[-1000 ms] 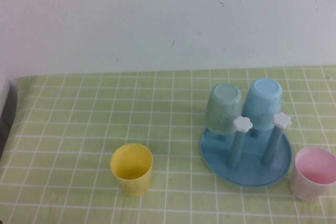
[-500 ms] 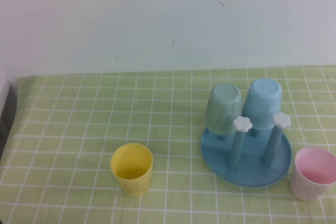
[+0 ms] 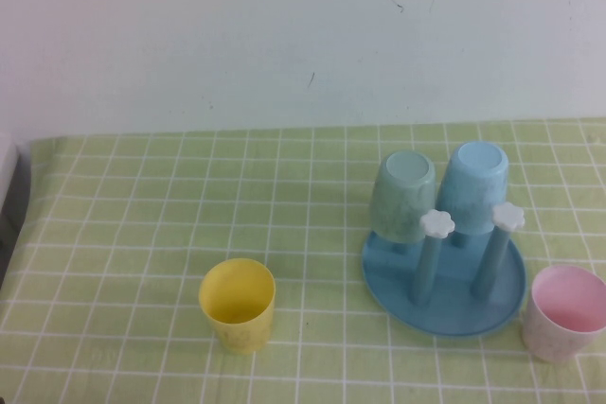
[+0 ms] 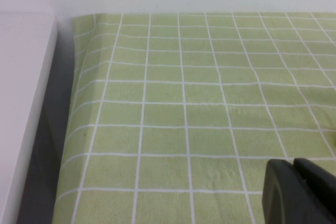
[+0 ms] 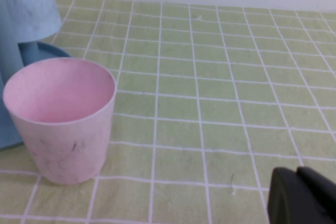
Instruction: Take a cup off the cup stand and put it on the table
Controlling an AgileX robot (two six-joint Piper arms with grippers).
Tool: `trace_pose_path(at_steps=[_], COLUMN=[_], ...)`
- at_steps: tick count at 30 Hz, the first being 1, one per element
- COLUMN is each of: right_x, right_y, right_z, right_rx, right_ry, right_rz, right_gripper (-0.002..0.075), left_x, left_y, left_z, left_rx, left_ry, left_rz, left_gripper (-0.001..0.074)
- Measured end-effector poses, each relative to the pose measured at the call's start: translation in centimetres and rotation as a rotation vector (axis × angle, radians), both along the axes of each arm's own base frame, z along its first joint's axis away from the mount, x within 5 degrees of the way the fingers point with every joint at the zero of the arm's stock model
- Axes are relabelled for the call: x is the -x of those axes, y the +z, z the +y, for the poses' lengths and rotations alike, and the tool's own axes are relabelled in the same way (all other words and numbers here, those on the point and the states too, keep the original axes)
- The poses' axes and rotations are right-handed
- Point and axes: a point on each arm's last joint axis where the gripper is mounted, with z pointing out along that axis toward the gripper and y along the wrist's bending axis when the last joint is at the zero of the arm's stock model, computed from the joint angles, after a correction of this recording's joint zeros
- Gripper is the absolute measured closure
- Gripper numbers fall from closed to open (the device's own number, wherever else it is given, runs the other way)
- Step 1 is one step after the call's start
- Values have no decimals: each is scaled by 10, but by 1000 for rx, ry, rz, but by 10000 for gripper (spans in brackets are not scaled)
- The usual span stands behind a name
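Cup stand: the round blue cup stand (image 3: 445, 281) is our landmark, sitting toward the right of the table (image 3: 142, 234), with two white flower caps showing on its front posts.
Pink cup: the cup (image 3: 564, 312) is off the posts and upright on the green grid cloth, mouth up, just to the right of the cup stand; from the high view its wall looks to be touching or nearly touching the tray rim, hard to call which.
Pink cup, close in: the right wrist view has it (image 5: 62, 119) standing on the cloth with the blue tray edge right behind it.
Mint cup: the mint-green cup (image 3: 401, 194) hangs upside down on the cup stand's rear left post.
Blue cup: the light blue cup (image 3: 472, 186) is inverted on the rear right post, beside the mint one.
Yellow cup: the yellow cup (image 3: 238, 305) stands upright, well to the left of the cup stand.
Left gripper: the left gripper (image 4: 300, 192) is far off to the left of the cup stand near the table's edge, fingers pressed together, nothing between them.
Right gripper: the right gripper (image 5: 303, 196) sits high over the cloth just right of the cup stand, near the pink cup, fingers together, clear of it.
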Motion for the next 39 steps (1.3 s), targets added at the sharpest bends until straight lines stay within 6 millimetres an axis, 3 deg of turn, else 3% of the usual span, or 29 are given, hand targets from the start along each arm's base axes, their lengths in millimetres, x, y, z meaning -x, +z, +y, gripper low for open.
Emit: trace_pose_path(at_steps=[39], right_x=[0], right_y=[0], right_z=[-1], right_rx=[36], right_ry=[2], right_rz=[9], right_gripper=[729], left_x=[0], left_y=[0], left_z=[0], left_rx=[-2], left_ry=[-1], left_rz=[0], left_gripper=[738])
